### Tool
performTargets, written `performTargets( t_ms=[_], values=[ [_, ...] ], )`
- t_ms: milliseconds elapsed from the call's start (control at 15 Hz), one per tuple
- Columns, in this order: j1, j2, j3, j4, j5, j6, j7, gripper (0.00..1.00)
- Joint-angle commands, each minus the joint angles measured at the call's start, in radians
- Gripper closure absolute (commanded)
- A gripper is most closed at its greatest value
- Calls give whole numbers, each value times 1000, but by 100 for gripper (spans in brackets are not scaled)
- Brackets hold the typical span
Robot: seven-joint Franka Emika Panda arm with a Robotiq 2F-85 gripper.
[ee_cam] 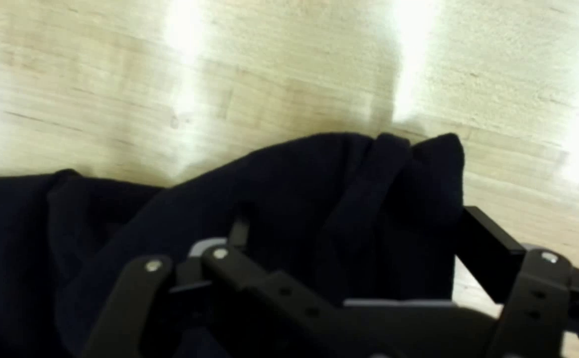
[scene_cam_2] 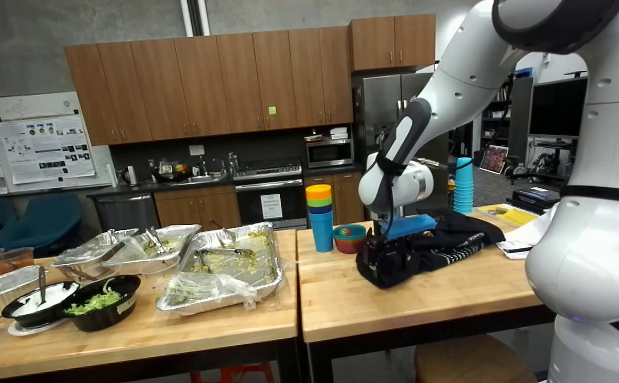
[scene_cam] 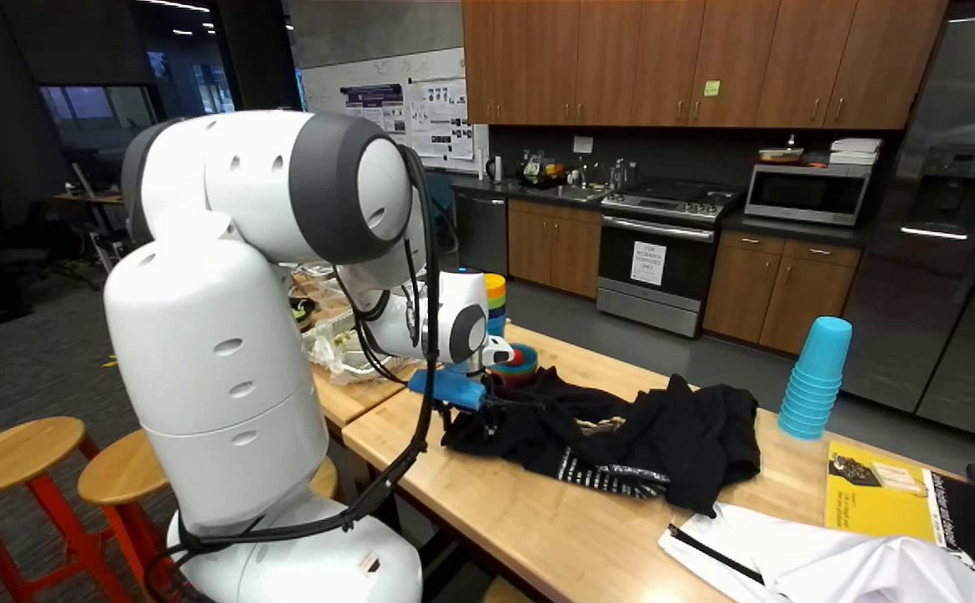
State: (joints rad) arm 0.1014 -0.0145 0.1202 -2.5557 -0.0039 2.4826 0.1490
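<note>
A crumpled black garment (scene_cam: 680,444) with a white-patterned band lies on the wooden table, seen in both exterior views. My gripper (ee_cam: 354,228) points down at the end of this garment near the table's seam. In the wrist view its fingers (ee_cam: 491,253) stand wide apart, with a raised fold of the dark cloth (ee_cam: 319,199) between them. The right finger is at the cloth's edge; whether it touches is unclear. The left fingertip is lost against the dark fabric. In an exterior view the gripper (scene_cam_2: 389,258) is low over the garment, its black fingers hard to tell from it.
Close by the gripper stand a stack of coloured cups (scene_cam_2: 321,226) and nested bowls (scene_cam_2: 349,246). Further along are tall blue cups (scene_cam: 812,377), a yellow book (scene_cam: 877,494) and a white cloth (scene_cam: 839,561). Foil food trays (scene_cam_2: 182,302) cover the neighbouring table.
</note>
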Motion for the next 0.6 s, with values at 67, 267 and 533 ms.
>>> performTargets(
  t_ms=[67, 267, 533],
  values=[
    [32, 13, 26, 30, -31, -38, 49, 30],
    [45, 14, 37, 48, -17, -55, 49, 55],
    [51, 19, 39, 59, -34, -65, 66, 35]
  ],
)
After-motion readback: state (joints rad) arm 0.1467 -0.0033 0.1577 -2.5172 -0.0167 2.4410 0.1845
